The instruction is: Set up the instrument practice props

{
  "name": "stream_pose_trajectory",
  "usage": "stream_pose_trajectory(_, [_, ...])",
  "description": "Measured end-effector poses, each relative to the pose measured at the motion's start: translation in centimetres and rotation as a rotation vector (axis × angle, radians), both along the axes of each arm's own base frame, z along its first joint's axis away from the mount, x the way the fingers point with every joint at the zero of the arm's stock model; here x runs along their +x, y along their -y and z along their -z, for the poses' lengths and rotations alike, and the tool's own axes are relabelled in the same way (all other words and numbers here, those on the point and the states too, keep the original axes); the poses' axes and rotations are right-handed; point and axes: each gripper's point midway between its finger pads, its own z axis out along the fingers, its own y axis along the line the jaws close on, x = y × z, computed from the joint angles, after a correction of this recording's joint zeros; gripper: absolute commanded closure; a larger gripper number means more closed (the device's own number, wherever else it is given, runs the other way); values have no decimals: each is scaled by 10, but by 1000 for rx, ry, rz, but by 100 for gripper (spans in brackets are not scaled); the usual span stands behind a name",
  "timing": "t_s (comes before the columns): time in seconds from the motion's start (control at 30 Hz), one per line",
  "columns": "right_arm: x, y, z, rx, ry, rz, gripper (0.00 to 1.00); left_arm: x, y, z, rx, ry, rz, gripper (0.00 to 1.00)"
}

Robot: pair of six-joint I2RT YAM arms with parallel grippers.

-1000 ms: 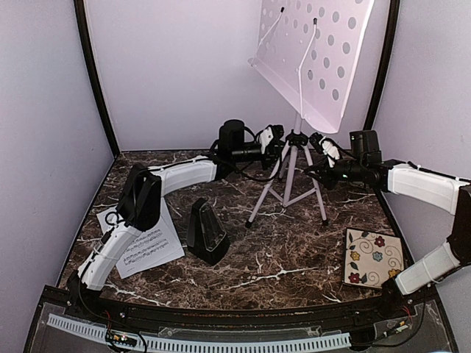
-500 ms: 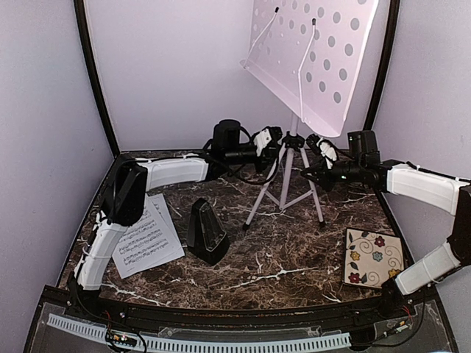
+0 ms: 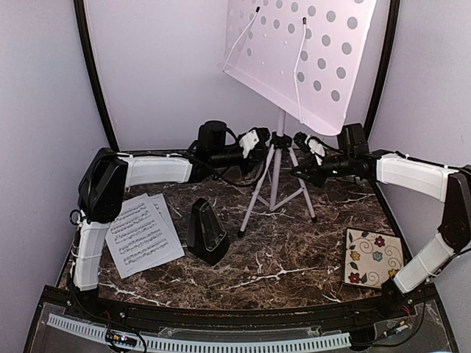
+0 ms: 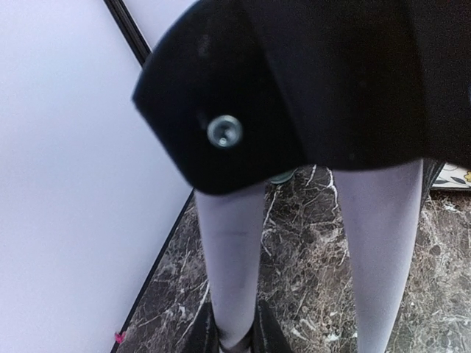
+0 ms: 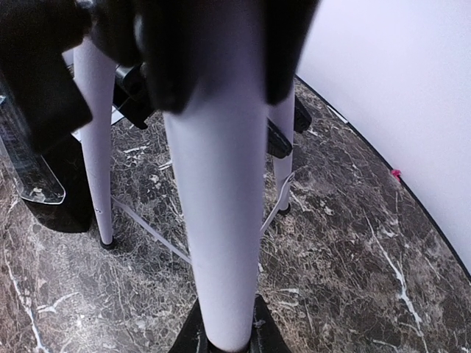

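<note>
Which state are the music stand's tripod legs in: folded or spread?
Spread. The music stand has three legs splaying outward from the black hub, feet well apart.

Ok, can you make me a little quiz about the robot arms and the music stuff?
1. True or false: the metronome stands on the table, beside the music sheets.
2. What do the left gripper and the right gripper both hold? A the music sheets, B the music stand, C the metronome.
3. In which corner of the table does the flowered tile lie?

Key: 1 true. 2 B, each is shut on a leg just below the hub. 3 the near right corner.
</note>
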Motion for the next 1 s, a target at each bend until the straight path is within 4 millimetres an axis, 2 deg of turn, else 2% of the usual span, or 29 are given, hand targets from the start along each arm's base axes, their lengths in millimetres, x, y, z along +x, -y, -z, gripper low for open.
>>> stream_pose_trajectory(0.1, [4, -7, -1, -5, 4, -30, 99, 0, -12, 0, 7, -1, -39, 100])
stream_pose_trajectory(0.27, [9, -17, -4, -10, 17, -74, 88, -1, -27, 0, 20, -6, -88, 100])
stream_pose_trajectory(0.57, [19, -22, 1, -14, 13, -74, 76, -9, -48, 2, 39, -21, -151, 100])
stream_pose_trajectory(0.8, [46, -2, 6, -61, 20, 43, 71, -8, -74, 0, 46, -36, -218, 100])
stream_pose_trajectory(0.9, [57, 7, 8, -74, 27, 87, 70, -11, -80, 1, 48, -42, -230, 100])
stream_pose_trajectory(1.0, [64, 9, 8, -80, 33, 109, 64, -12, -85, 0, 45, -43, -245, 100])
